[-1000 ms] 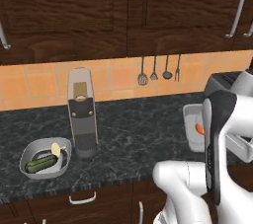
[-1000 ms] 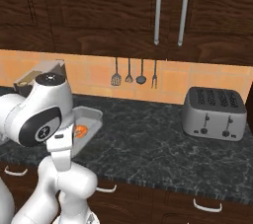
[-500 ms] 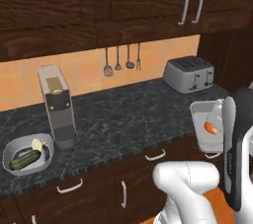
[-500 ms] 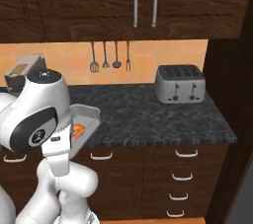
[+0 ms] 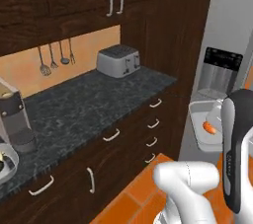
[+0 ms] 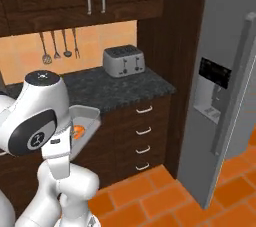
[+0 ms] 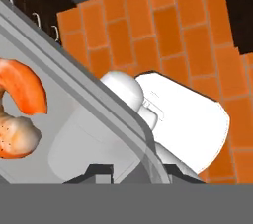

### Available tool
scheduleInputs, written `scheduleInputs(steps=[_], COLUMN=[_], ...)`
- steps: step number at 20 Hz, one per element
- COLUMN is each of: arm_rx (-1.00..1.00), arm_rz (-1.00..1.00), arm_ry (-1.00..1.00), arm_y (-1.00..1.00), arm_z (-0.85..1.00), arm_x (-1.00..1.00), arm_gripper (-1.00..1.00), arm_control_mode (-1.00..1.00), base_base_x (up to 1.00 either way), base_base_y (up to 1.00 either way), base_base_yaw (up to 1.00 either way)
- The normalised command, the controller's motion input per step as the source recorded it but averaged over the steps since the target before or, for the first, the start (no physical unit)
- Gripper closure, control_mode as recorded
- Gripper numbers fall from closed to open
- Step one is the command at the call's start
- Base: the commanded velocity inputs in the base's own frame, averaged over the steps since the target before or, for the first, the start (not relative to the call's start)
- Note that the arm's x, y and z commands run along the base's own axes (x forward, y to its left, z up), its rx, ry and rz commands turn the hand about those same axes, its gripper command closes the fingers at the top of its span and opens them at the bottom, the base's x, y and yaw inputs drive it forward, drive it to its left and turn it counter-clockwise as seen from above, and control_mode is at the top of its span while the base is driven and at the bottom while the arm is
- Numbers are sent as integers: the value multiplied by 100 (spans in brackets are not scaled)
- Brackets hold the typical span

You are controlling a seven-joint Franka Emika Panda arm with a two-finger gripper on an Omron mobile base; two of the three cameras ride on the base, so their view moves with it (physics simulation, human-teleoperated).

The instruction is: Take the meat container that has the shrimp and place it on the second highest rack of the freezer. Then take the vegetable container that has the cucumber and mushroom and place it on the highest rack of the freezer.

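The meat container (image 7: 74,119), a clear grey tray with an orange shrimp (image 7: 20,112) in it, is held up off the counter. My gripper (image 7: 138,172) is shut on its rim, one fingertip on each side of the wall. From the base views the container (image 5: 205,119) (image 6: 86,120) hangs beside the arm, over the floor and in front of the drawers. The freezer (image 6: 225,96) is the tall grey unit on the right, its door open. At the far left edge of the left base view, the vegetable container (image 5: 6,163) sits on the counter, mostly cut off.
A toaster (image 5: 117,61) stands at the counter's (image 5: 89,104) right end, and utensils (image 5: 55,56) hang on the wall behind. A coffee machine (image 5: 12,119) is at the left. Drawers (image 6: 145,136) line the cabinet front. Orange tile floor (image 6: 160,196) lies before the freezer.
The whole picture has swung from the counter toward the freezer, so the base has turned right. The meat container stays in my grip throughout.
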Motion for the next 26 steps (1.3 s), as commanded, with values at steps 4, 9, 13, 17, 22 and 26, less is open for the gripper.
scheduleInputs(steps=[4, 9, 13, 17, 22, 26], arm_rx=[0, 0, 0, 0, 0, 0], arm_rz=[0, 0, 0, 0, 0, 0], arm_ry=[0, 0, 0, 0, 0, 0], arm_y=[0, 0, 0, 0, 0, 0], arm_z=[0, 0, 0, 0, 0, 0], arm_x=[0, 0, 0, 0, 0, 0], arm_gripper=[100, 100, 100, 100, 100, 100], arm_control_mode=[100, 100, 100, 100, 100, 100], base_base_x=[-6, 13, 84, 100, 97, 80], base_base_y=[-15, -27, -53, -51, -79, -100], base_base_yaw=[-89, -80, -43, -2, 14, 24])
